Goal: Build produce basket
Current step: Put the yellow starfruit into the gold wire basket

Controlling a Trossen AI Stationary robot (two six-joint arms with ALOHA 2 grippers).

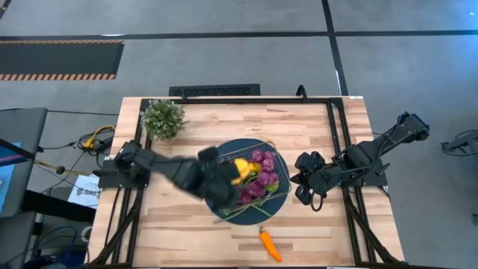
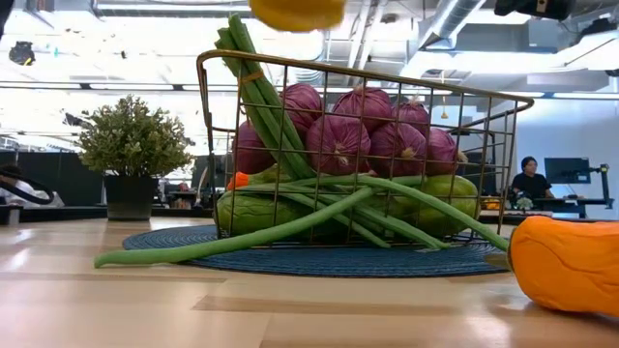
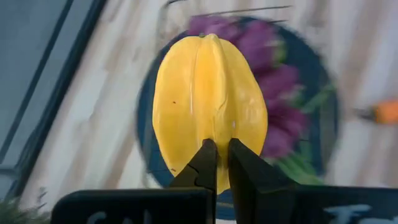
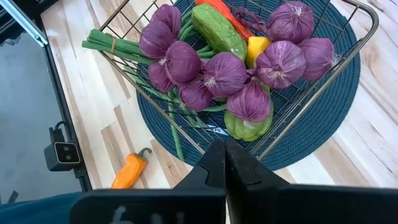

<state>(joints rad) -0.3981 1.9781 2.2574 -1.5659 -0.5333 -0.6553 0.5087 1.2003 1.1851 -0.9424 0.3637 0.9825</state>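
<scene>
Left gripper (image 3: pixel 216 163) pinches the yellow ribbed fruit (image 3: pixel 208 106) by its lower end, fingers pressed on the rib, holding it above the basket (image 1: pixel 278 161) so it can drop in from the top. Basket sits on the dark blue mat (image 1: pixel 224 149) mid tabletop (image 1: pixel 314 232), already loaded: purple bulbs (image 4: pixel 225 73), cucumber (image 4: pixel 217 30), lemon (image 4: pixel 257 47), something orange-red at the far side. Green bean bundle (image 2: pixel 256 92) leans against a basket wall, loose ends poking through the mesh onto the mat (too long to lie flat). One orange pepper (image 1: pixel 269 244) lies on the tabletop near the front edge, probably next. Right gripper (image 4: pixel 225 165) is pressed together and empty, parked just beside the mat's right edge, clear of the drop. Potted plant (image 1: pixel 163 118) stands back left, not involved.
</scene>
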